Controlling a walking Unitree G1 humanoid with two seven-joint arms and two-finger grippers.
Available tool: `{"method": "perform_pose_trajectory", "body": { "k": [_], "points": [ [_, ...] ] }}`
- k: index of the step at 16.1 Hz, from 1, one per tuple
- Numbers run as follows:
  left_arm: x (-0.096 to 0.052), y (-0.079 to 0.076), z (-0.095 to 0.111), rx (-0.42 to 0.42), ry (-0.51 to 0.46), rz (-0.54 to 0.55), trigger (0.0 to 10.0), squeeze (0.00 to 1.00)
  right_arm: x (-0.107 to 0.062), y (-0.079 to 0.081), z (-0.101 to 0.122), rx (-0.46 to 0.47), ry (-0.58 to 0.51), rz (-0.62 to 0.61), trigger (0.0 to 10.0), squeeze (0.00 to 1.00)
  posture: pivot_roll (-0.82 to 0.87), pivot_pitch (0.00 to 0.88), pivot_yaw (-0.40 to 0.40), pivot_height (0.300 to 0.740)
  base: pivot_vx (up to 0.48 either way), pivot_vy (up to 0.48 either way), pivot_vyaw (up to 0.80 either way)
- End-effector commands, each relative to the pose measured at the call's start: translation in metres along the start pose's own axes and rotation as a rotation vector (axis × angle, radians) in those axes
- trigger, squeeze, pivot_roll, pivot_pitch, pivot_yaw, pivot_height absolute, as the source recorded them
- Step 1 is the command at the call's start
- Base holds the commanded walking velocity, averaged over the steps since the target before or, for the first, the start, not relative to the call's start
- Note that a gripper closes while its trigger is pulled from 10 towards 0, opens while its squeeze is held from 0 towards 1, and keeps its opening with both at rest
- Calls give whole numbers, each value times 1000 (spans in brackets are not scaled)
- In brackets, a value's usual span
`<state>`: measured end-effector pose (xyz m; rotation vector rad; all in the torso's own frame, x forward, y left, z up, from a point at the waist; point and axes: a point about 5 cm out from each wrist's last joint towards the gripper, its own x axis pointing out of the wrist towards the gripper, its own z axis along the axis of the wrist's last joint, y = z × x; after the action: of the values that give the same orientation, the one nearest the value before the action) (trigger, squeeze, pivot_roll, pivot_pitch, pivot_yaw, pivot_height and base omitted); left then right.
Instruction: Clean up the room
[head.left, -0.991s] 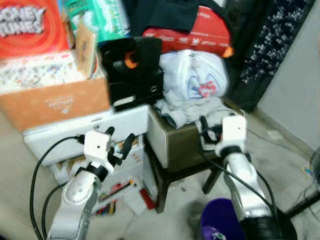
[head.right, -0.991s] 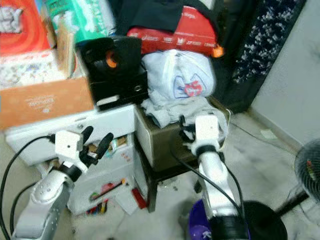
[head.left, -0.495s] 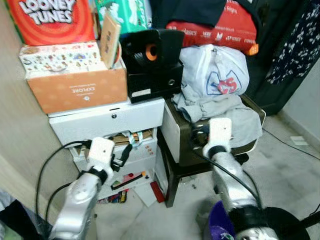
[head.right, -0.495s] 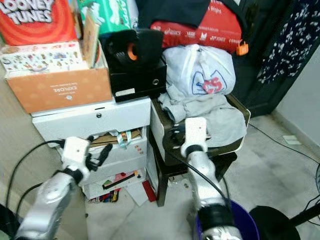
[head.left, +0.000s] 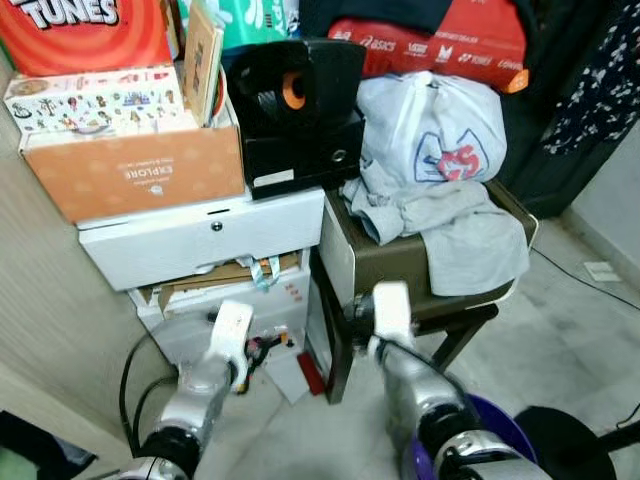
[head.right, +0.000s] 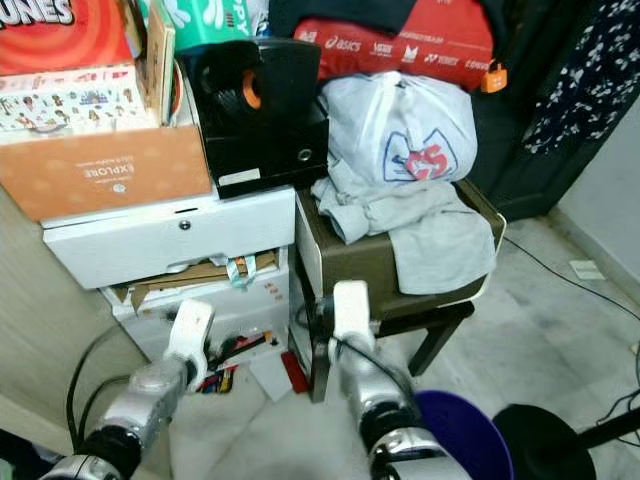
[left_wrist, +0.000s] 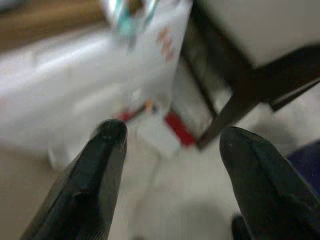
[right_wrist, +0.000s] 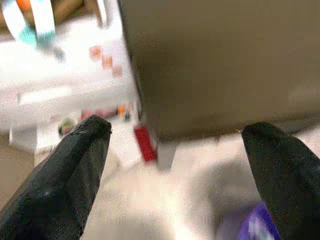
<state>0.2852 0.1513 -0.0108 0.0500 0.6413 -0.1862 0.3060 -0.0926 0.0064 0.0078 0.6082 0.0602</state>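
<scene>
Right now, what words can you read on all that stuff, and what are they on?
"TUNES": red box at the top.
"EXPLORE": orange cardboard box.
"asics": red bag; its other white words are too small.
"CS": white plastic bag.
Speaker label: too small to read.

Cluttered room in a home. White drawer unit (head.left: 200, 240) stacked with cardboard boxes (head.left: 135, 170) and a speaker (head.left: 300, 110). Clothes (head.left: 440, 200) piled on a stool (head.left: 400, 270), tiled floor (head.left: 570, 340).
</scene>
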Motion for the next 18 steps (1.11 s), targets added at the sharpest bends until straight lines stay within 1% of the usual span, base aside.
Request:
{"method": "perform_pose_trajectory", "body": {
  "k": [1,2,3,4,5,6,7,8,9,11,12,14,15,18],
  "points": [
    [-2,8,-23,-79,122,44,10000,0,0,-4,-14,16,82,-46,10000,0,-86,53,-55,740,0,0,0],
    [-6,15,-36,-90,184,88,10000,0,-3,-5,-28,-20,141,-60,10000,0,-86,56,-61,740,0,0,0],
    [-11,20,-50,-107,243,127,10000,0,-6,-7,-43,-30,206,-77,10000,0,-84,61,-65,740,0,0,0],
    [-12,22,-54,-100,259,133,10000,0,-7,-7,-47,-35,227,-80,10000,0,-74,67,-71,740,0,0,0],
    [-17,29,-66,-73,314,164,10000,0,-9,-8,-54,-53,260,-82,10000,0,-67,78,-75,740,0,0,0],
    [-24,37,-80,-83,378,213,10000,0,-9,-8,-58,-36,283,-83,10000,0,-66,83,-74,740,0,0,0],
    [-25,37,-81,-79,383,212,10000,0,-9,-7,-56,-9,281,-82,10000,0,-62,87,-74,740,0,0,0],
    [-23,37,-78,-68,377,205,10000,0,-8,-8,-53,-37,280,-76,10000,0,-59,84,-77,740,0,0,0],
    [-23,35,-78,-56,379,196,10000,0,-8,-8,-52,-45,279,-75,10000,0,-58,83,-79,740,0,0,0],
    [-20,30,-73,-24,374,173,10000,0,-7,-8,-49,-81,271,-63,10000,0,-65,77,-83,740,0,0,713],
    [-18,28,-71,-14,369,163,10000,0,-6,-8,-47,-82,267,-65,10000,0,-70,75,-82,740,0,0,800],
    [-17,27,-70,-14,368,162,10000,0,-6,-9,-45,-80,263,-66,10000,0,-72,71,-85,740,0,0,800],
    [-16,27,-67,-22,358,163,10000,0,-5,-8,-42,-98,252,-58,10000,0,-69,67,-90,740,0,0,800],
    [-14,27,-61,-30,340,155,10000,0,-4,-4,-38,-104,242,-47,10000,0,-74,66,-86,740,0,0,800]
  ]
}}
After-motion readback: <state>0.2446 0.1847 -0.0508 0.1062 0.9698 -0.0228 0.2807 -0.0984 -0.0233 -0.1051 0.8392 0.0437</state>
